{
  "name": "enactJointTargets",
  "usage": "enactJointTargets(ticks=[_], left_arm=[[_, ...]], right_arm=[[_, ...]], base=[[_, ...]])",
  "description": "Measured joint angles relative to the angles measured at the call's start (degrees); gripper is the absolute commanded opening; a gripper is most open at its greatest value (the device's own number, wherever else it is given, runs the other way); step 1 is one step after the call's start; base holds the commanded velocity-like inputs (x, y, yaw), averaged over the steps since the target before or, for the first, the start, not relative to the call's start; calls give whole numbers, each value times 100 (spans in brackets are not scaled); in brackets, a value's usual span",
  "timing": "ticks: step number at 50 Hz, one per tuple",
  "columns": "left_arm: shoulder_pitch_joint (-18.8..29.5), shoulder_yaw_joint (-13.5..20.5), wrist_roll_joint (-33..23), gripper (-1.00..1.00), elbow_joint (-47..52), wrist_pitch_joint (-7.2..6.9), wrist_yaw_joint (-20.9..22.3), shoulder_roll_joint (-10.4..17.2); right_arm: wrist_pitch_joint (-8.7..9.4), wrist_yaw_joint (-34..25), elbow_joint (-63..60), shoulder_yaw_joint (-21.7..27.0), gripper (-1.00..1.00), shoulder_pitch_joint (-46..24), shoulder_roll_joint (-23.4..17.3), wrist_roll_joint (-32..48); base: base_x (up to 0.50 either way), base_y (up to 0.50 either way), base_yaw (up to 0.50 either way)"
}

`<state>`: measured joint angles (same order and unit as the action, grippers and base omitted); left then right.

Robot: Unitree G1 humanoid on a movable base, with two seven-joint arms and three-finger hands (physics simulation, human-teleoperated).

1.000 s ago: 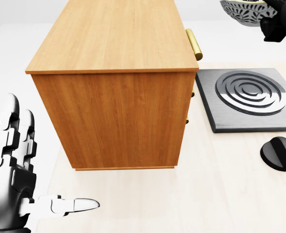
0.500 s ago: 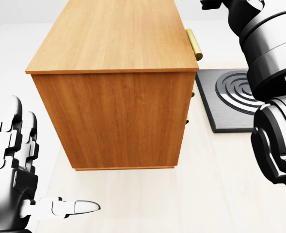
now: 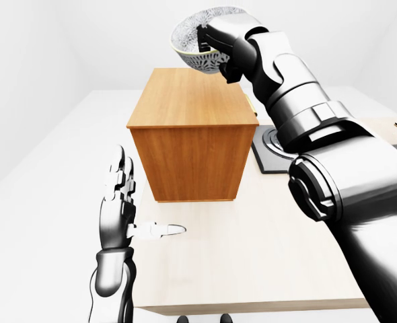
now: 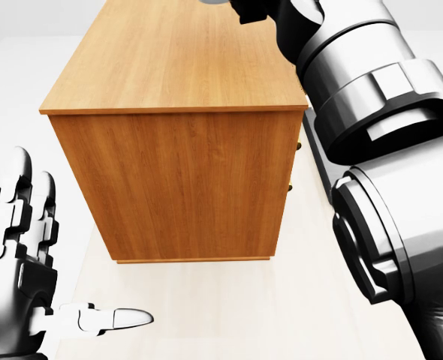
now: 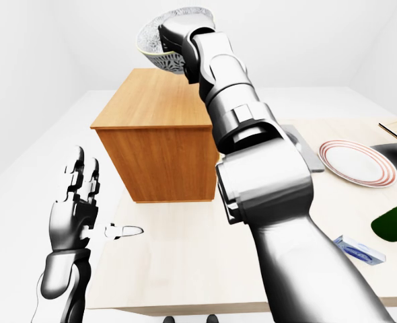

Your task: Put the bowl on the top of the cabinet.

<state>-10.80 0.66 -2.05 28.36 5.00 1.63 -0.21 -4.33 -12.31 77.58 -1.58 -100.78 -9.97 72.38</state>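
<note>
Bowl [image 3: 197, 42] gripped in my right hand [image 3: 220, 47], above cabinet [image 3: 192, 131] top; lowering comes next. Left hand [image 3: 118, 208] open, idle.

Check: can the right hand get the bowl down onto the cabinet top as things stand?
Probably yes. The right hand holds the bowl above the cabinet, whose top looks bare underneath.
</note>
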Motion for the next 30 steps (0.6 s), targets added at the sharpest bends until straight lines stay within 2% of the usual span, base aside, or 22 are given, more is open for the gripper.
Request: enactJointTargets(ticks=[11, 30], left_arm=[[-24, -9, 7, 100, 11, 0, 28, 2], [-36, -25, 14, 100, 0, 0, 70, 6]], right_arm=[[16, 17, -8, -50, -100, 119, 225, -128], [39, 73, -4, -107, -100, 313, 291, -189]], base=[[0, 0, 0], [0, 0, 0]])
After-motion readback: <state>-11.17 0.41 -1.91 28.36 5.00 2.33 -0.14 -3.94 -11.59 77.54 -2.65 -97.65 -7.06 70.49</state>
